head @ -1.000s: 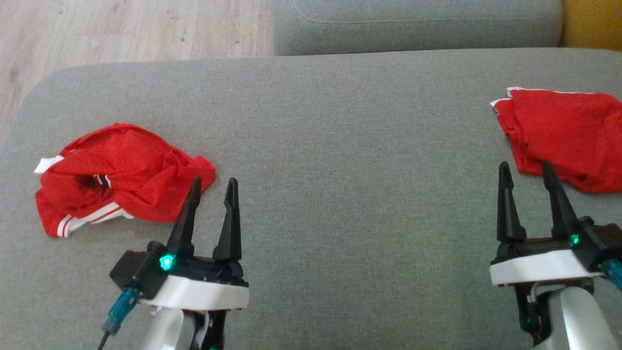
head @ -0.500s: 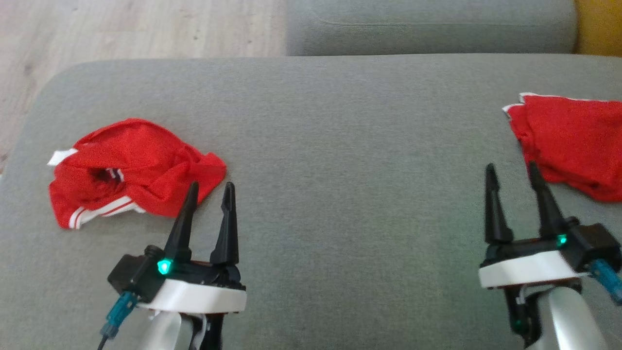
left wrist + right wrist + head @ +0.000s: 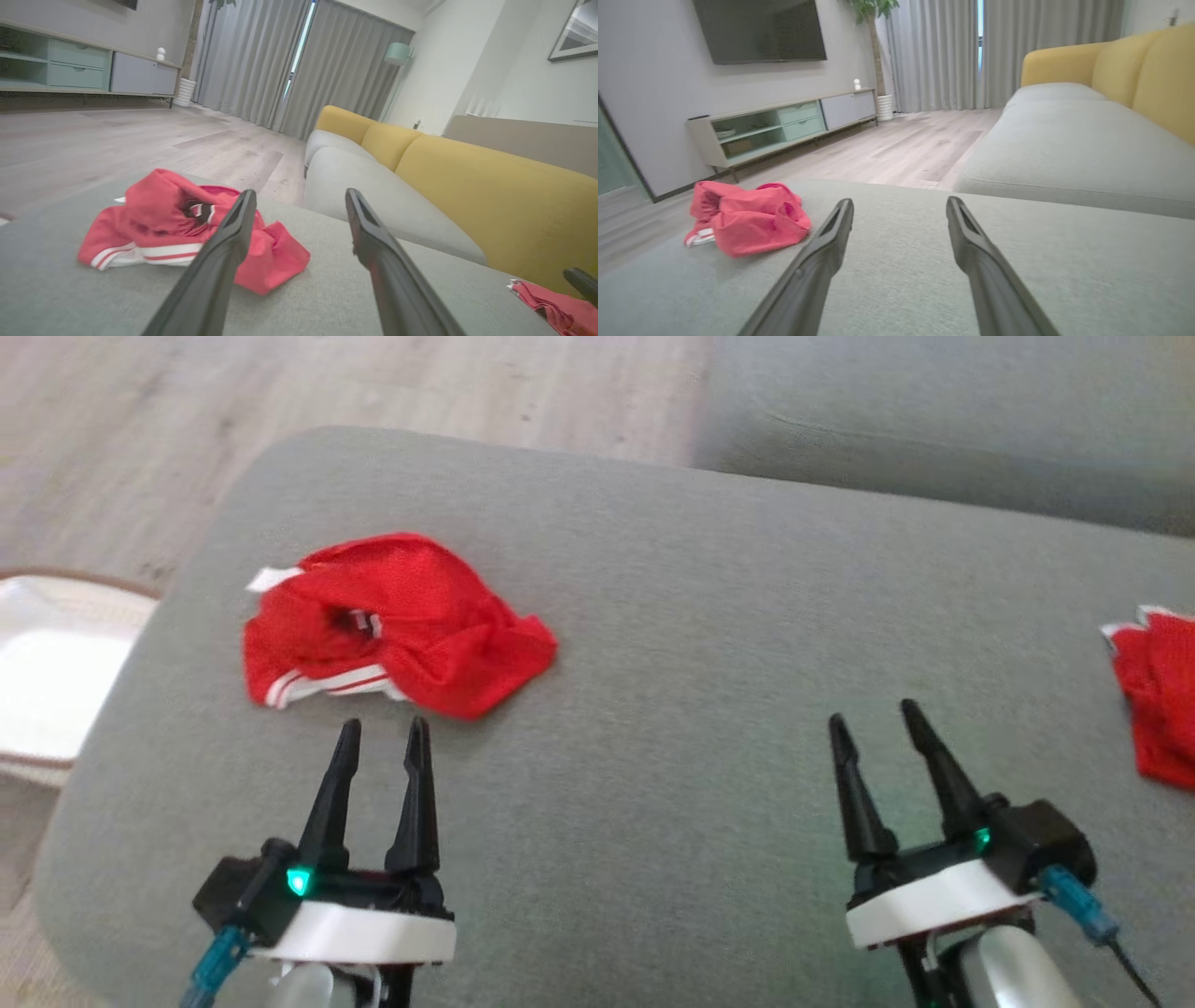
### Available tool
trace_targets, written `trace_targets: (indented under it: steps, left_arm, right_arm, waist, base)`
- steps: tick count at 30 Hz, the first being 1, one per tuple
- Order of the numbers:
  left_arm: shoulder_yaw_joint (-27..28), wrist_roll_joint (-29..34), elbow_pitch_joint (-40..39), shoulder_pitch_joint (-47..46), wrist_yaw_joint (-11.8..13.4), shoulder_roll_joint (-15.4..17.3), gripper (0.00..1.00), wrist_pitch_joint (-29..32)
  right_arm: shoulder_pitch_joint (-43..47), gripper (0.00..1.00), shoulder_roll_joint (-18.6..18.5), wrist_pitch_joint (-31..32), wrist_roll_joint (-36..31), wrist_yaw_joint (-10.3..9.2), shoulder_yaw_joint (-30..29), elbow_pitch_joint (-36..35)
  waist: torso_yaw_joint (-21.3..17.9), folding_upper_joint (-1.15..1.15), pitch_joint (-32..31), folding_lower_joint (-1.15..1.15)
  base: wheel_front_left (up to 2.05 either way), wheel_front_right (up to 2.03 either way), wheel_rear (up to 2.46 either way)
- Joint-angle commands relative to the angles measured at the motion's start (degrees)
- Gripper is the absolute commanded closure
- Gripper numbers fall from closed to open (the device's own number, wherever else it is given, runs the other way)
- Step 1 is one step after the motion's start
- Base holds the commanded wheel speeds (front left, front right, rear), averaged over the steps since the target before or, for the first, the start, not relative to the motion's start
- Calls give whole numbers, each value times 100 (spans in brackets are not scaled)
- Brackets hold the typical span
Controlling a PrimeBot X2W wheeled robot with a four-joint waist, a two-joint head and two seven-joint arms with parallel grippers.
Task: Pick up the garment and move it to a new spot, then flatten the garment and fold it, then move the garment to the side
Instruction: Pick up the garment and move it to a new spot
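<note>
A crumpled red garment [image 3: 392, 621] with white stripes lies on the left part of the grey cushion [image 3: 672, 616]. My left gripper [image 3: 384, 722] is open just short of the garment's near edge, not touching it. In the left wrist view the garment [image 3: 159, 224] lies ahead and to the left, partly behind the left finger of that gripper [image 3: 300, 192]. My right gripper [image 3: 873, 712] hovers open over bare cushion, well to the garment's right. In the right wrist view the garment [image 3: 747, 219] sits far left of that gripper [image 3: 900, 199].
A second red garment [image 3: 1158, 705] lies at the cushion's right edge. A white tray-like thing [image 3: 47, 663] sits on the wood floor beyond the cushion's left edge. A grey sofa seat [image 3: 934, 448] with a yellow backrest [image 3: 467, 186] is behind.
The head camera has swung left, so the crumpled garment sits nearer the middle of the view and the other one at the right edge. Both grippers stay open.
</note>
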Motion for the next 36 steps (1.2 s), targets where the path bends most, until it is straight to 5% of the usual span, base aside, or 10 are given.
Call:
trace_targets:
  steps: [1, 15, 31, 36]
  left_arm:
    - [233, 52, -158, -143, 8, 20, 0, -29]
    - [419, 77, -173, 108, 8, 20, 0, -29]
    - [941, 186, -201, -328, 8, 20, 0, -29]
    - [1060, 337, 212, -999, 8, 339, 0, -29]
  right_arm:
    - [-127, 0, -14, -62, 23, -5, 164, -171]
    - [-72, 0, -14, -62, 91, -5, 494, -56]
    - [-210, 0, -14, -62, -276, -5, 454, -164]
    - [-359, 0, -14, -62, -519, -5, 177, -372]
  waist:
    - [230, 0, -108, 0]
    - [775, 0, -271, 0]
    - [583, 0, 316, 0]
    - [422, 0, 776, 0]
  base:
    - [0, 0, 0]
    - [0, 0, 0]
    - [0, 0, 0]
    - [0, 0, 0]
